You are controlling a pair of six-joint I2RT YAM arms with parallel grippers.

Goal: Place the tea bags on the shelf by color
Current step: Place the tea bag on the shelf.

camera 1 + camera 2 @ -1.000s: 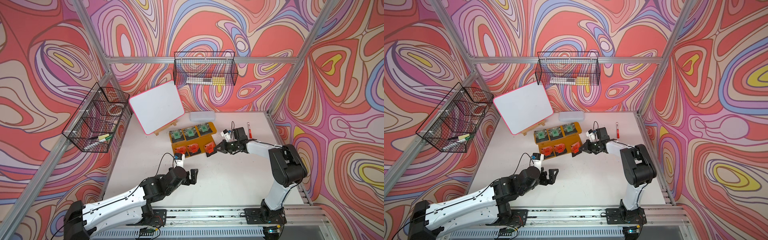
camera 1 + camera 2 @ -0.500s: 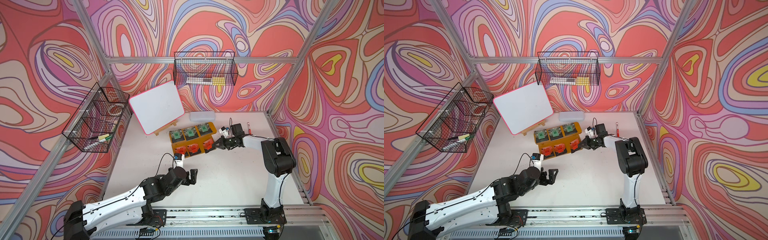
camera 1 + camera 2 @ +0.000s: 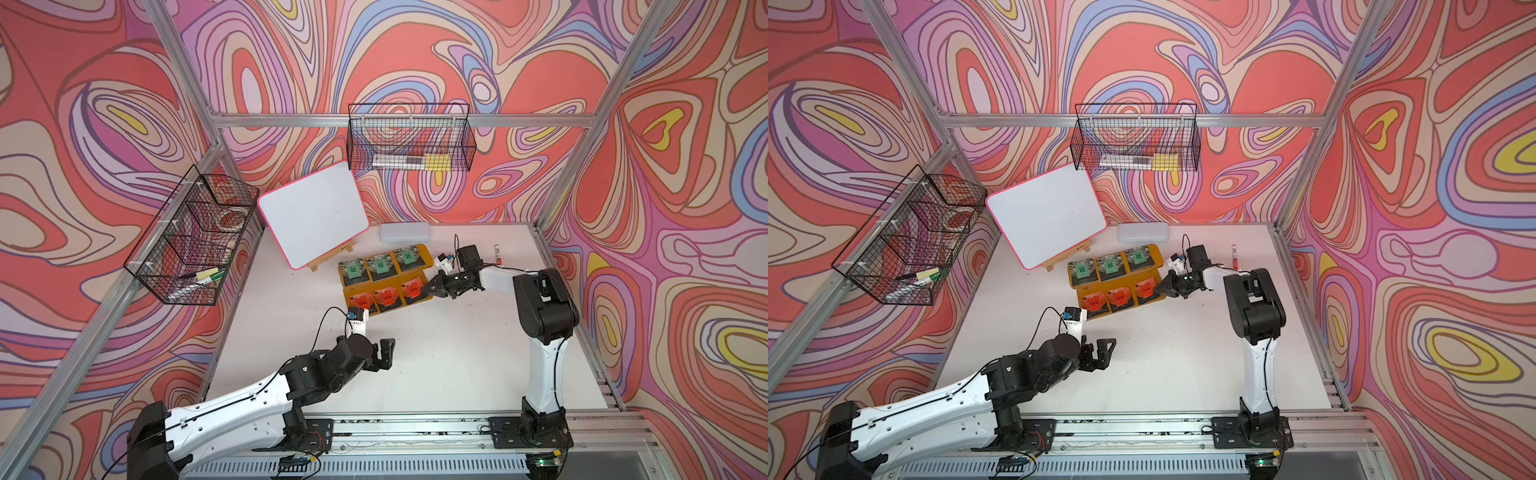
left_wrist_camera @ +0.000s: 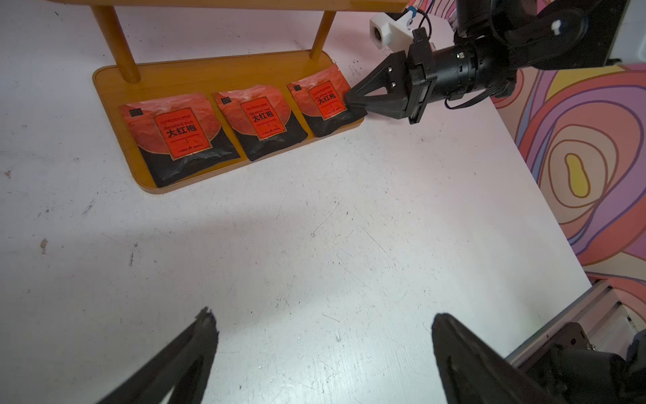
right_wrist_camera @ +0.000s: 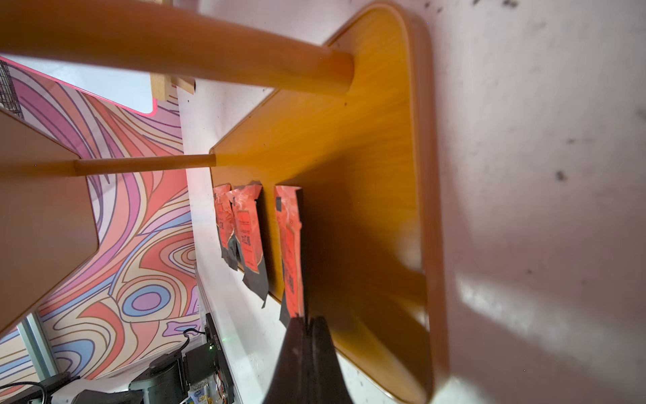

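Watching a top view, we find the right tool (image 3: 433, 286) has brought the third orange tea bag (image 3: 412, 289) onto the shelf's (image 3: 424, 251) lower board; the left wrist view shows it pinching that bag's corner, left tool (image 4: 321, 316) spread idle: only release remains.

i'm seeing the shelf (image 3: 424, 254) sitting toward the back, three tea bags (image 3: 379, 266) lying on its upper board, three on the lower board in front. the whiteboard (image 3: 313, 216) is standing behind-left, a flat box (image 3: 404, 232) lying just behind. the right gripper (image 3: 430, 286) is pinching the lower row's right-end bag (image 3: 411, 287); the left gripper (image 3: 383, 355) is hanging well in front.
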